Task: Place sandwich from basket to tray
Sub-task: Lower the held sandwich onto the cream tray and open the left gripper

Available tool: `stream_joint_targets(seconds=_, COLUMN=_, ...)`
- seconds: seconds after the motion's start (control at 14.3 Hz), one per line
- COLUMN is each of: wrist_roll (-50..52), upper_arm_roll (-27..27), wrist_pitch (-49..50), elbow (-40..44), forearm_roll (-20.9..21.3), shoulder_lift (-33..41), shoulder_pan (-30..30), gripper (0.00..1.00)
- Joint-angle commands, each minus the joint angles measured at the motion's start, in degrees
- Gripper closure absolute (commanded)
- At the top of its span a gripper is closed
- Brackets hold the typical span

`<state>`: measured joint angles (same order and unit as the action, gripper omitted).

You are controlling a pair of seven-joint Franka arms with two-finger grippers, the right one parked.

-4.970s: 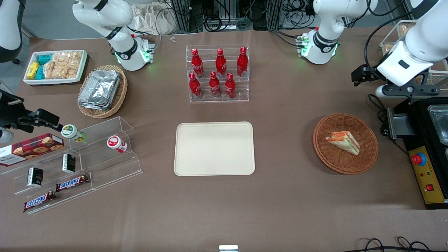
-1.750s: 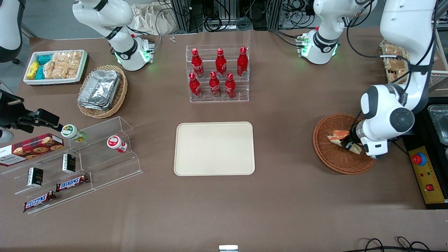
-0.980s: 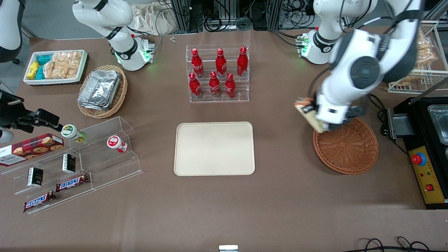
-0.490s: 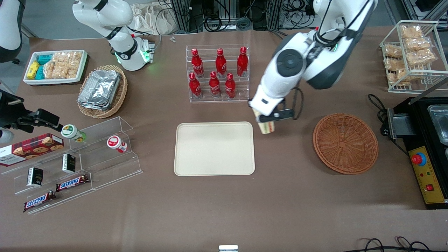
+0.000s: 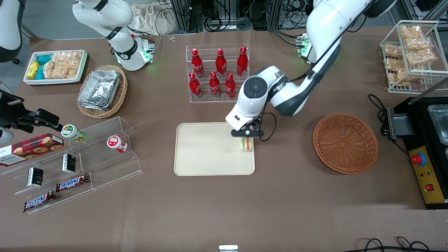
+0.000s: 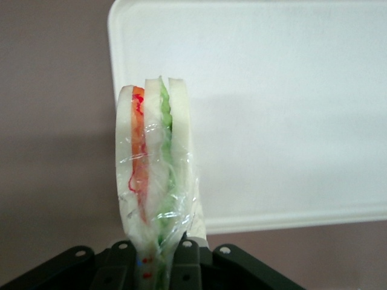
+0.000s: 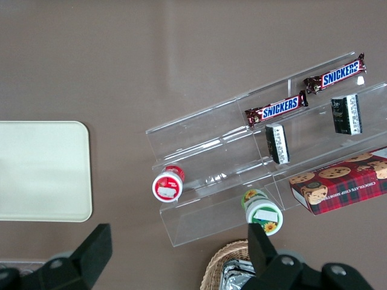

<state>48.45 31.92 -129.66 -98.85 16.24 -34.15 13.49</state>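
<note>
Since 0.5 s ago the left arm has swung from the bare table beside the tray (image 5: 210,154) to a spot over the tray's edge on the working arm's side, carrying the sandwich (image 5: 246,144) with it; the basket (image 5: 345,143) sits empty, well apart toward the working arm's end. Gripper (image 5: 246,137) is clamped on the sandwich: in the wrist view the two black fingers (image 6: 184,261) press the wrapped wedge (image 6: 155,181) at one end, bread slices upright, orange-red layer on one side, green on the other, clear wrap creased around them. Sandwich hangs edge-on over the tray's edge (image 6: 121,18); contact with the tray surface cannot be told. Tray surface itself is bare (image 7: 42,169). Farther from the front camera than the tray, a clear tiered rack holds six red bottles (image 5: 217,72), close to the arm's wrist housing but apart from it. Toward the parked arm's end: clear stepped shelf (image 5: 101,154) with Snickers bars (image 7: 277,109), small jars and a cookie box (image 5: 30,148); tan oval basket with foil containers (image 5: 101,90); white bin of snack packets (image 5: 56,66). Wire rack of packets (image 5: 413,52) stands at the working arm's end.
</note>
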Motion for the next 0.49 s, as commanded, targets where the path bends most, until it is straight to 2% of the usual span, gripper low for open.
stream_joint_targets(seconds=0.0, wrist_roll=-0.1, upper_arm_roll=-0.1, wrist_pitch=0.1, elbow=4.8, forearm_roll=4.8, shoulder_lift=-4.4, shoulder_pan=0.9, gripper=1.0)
stream_joint_targets(seconds=0.07, wrist_roll=-0.5, upper_arm_roll=-0.2, wrist_pitch=0.0, elbow=4.7, forearm_roll=5.6, shoulder_lift=-4.7, shoulder_pan=0.9, gripper=1.0)
stream_joint_targets(seconds=0.21, wrist_roll=-0.6, upper_arm_roll=-0.2, wrist_pitch=-0.1, elbow=4.8, forearm_roll=6.8, shoulder_lift=-6.3, shoulder_pan=0.9, gripper=0.88)
stream_joint_targets(seconds=0.35, wrist_roll=0.1, upper_arm_roll=-0.2, wrist_pitch=-0.1, elbow=4.8, forearm_roll=8.3, shoulder_lift=-7.5, shoulder_pan=0.9, gripper=0.61)
stream_joint_targets(seconds=0.42, wrist_roll=0.3, upper_arm_roll=-0.2, wrist_pitch=-0.1, elbow=4.8, forearm_roll=8.6, shoulder_lift=-7.7, shoulder_pan=1.0, gripper=0.37)
